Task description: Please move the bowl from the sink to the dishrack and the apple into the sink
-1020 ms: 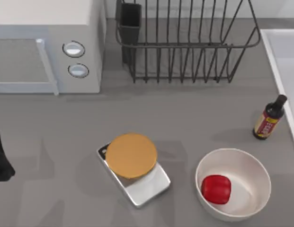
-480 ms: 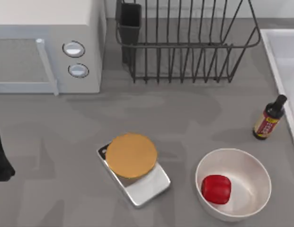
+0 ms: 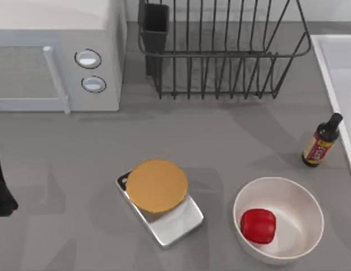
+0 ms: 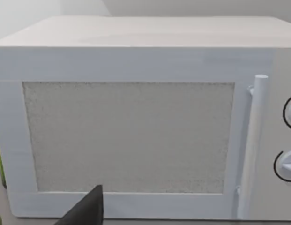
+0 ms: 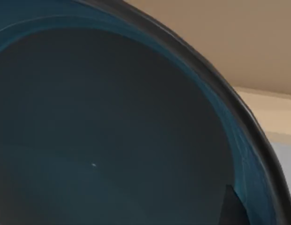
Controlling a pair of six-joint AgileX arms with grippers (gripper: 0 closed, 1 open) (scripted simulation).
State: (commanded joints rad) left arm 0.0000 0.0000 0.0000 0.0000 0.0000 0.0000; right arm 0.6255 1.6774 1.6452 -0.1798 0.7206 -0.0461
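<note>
**Reaching Into the Basin for the Teal Bowl**

Peering straight into the bowl (image 5: 103, 136), the right wrist camera sits very close to its dark teal inside, with the rim curving across the view; whether that pincer is wide, narrow or holding anything cannot be told. From above, the sink (image 3: 333, 68) lies at the table's right edge, the dishrack (image 3: 220, 51) stands empty at the back, and the apple (image 3: 258, 226) rests in a white bowl (image 3: 302, 195) near a sauce bottle (image 3: 320, 141). The left arm (image 3: 1, 189) idles at the left edge, facing the microwave (image 4: 136, 126). A sound grasp likely means pinching the rim squarely, lifting level, then clearing the rack's upright bars.
</note>
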